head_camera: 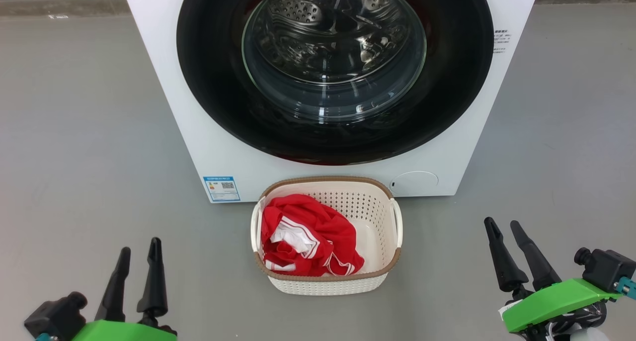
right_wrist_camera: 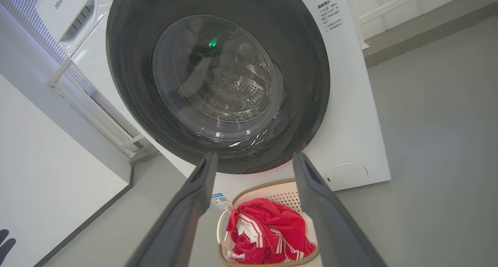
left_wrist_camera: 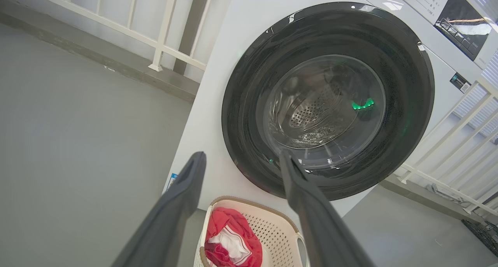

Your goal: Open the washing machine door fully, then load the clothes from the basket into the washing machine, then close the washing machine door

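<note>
- Washing machine door [head_camera: 334, 67] sits shut, flush in the front of the washing machine [head_camera: 308, 172] directly ahead of you; through its clear glass bowl you can see the perforated steel drum [head_camera: 298, 13]
- Your basket [head_camera: 365, 207] stands on the grey floor [head_camera: 74, 132] just in front of the machine, below the door and between your two arms; it is close to the white front panel, but you cannot tell whether it touches
- The clothes [head_camera: 308, 236] lie bunched in the basket's left half, red with white stripes, leaving the right part of the basket's bottom bare
- Your left gripper [head_camera: 140, 246] hangs at the lower left of the head view, jaws spread wide and holding nothing, well apart from the basket
- Your right gripper [head_camera: 502, 223] hangs at the lower right, likewise spread and empty, well clear of the basket's right handle [head_camera: 397, 221]
- In the left wrist view your fingers [left_wrist_camera: 183, 197] point up towards the door's lower rim, with the basket low between them
- A blue label sticker [head_camera: 222, 188] sits low on the machine's left front, and a round cover [head_camera: 415, 182] sits low on the right
</note>
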